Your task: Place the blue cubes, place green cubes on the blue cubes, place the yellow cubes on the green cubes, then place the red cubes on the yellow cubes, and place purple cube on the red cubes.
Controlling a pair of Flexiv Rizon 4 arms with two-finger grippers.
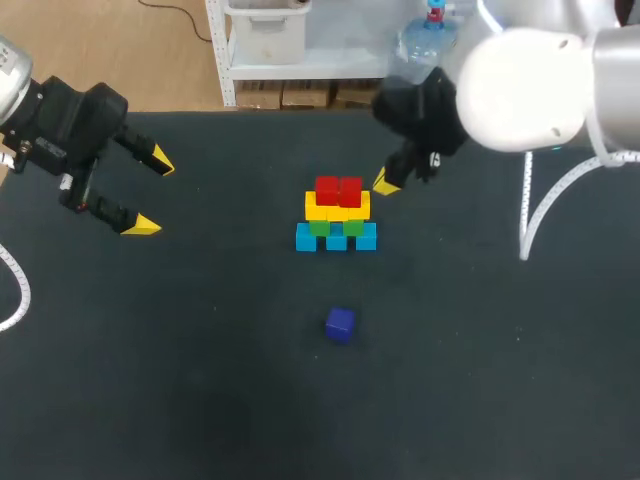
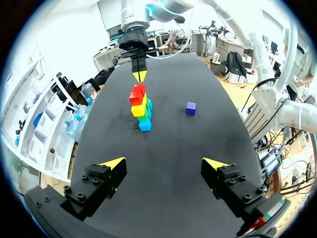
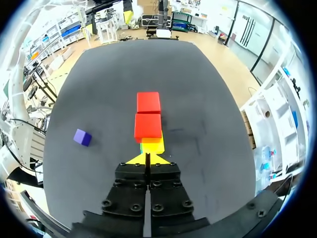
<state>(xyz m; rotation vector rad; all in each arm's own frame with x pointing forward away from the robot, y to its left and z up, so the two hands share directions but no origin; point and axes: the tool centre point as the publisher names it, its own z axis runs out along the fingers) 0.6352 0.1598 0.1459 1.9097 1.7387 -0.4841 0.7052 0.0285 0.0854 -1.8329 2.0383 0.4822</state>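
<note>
A small pyramid stands mid-table: blue cubes (image 1: 336,239) at the base, green cubes (image 1: 335,227) on them, then yellow cubes (image 1: 337,208), with two red cubes (image 1: 338,190) on top. The purple cube (image 1: 340,324) lies alone on the mat nearer the front. My right gripper (image 1: 384,182) hangs just behind and right of the stack, shut with nothing in it. From the right wrist, its closed tips (image 3: 147,158) sit close beside the red cubes (image 3: 148,115), with the purple cube (image 3: 82,137) off to one side. My left gripper (image 1: 150,192) is wide open and empty, far left of the stack (image 2: 140,106).
The black mat (image 1: 200,380) covers the whole table. A white cable (image 1: 545,205) arcs over the mat at the right, and another (image 1: 18,290) curls at the left edge.
</note>
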